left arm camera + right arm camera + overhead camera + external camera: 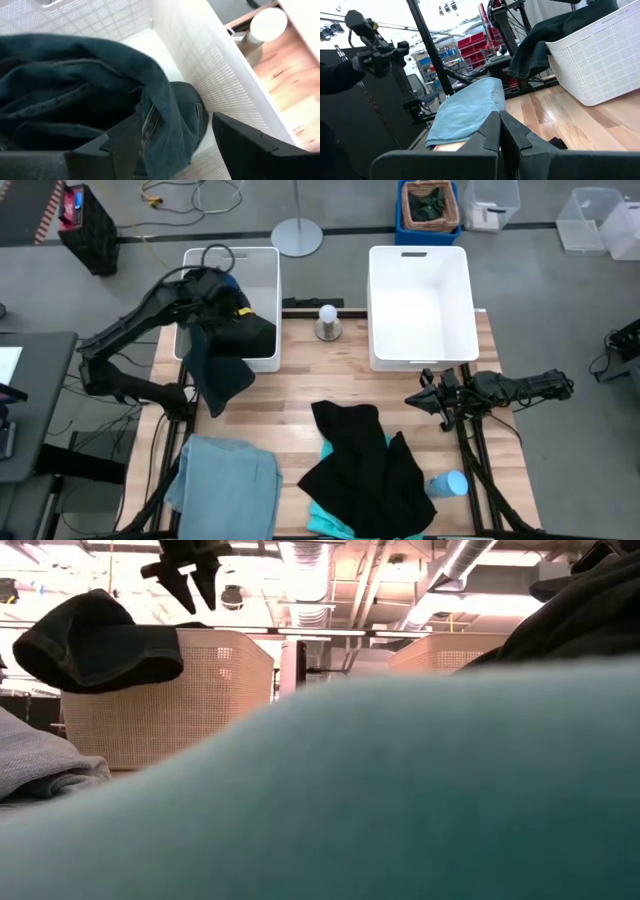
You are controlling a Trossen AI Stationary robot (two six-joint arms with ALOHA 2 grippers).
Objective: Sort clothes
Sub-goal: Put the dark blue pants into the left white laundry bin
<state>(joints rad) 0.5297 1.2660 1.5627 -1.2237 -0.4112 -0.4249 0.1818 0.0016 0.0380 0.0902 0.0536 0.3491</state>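
One garment of the four looks near to sorted; three are left on the wooden table (290,395). Of the two white perforated baskets at the table's far side, the right basket (420,280) shows nothing inside, and the left basket (262,270) carries the dark teal-green garment (222,370). That garment is only partly in: the left wrist view shows its folds lying inside the basket wall, while the high view shows a long flap hanging over the near rim and down toward the table. The left gripper (160,145) hovers over it with its fingers spread apart, the cloth lying loose between and below them, so I judge the drop made but untidy.

Next in size, the black garment (365,460) sprawls across the near middle of the table, lying over the bright turquoise garment (325,520), of which only edges peep out. The dusty grey-blue garment (230,485) is heaped at the near left corner. The right gripper (500,130) waits by the right basket's near edge, its fingers pressed together on nothing.
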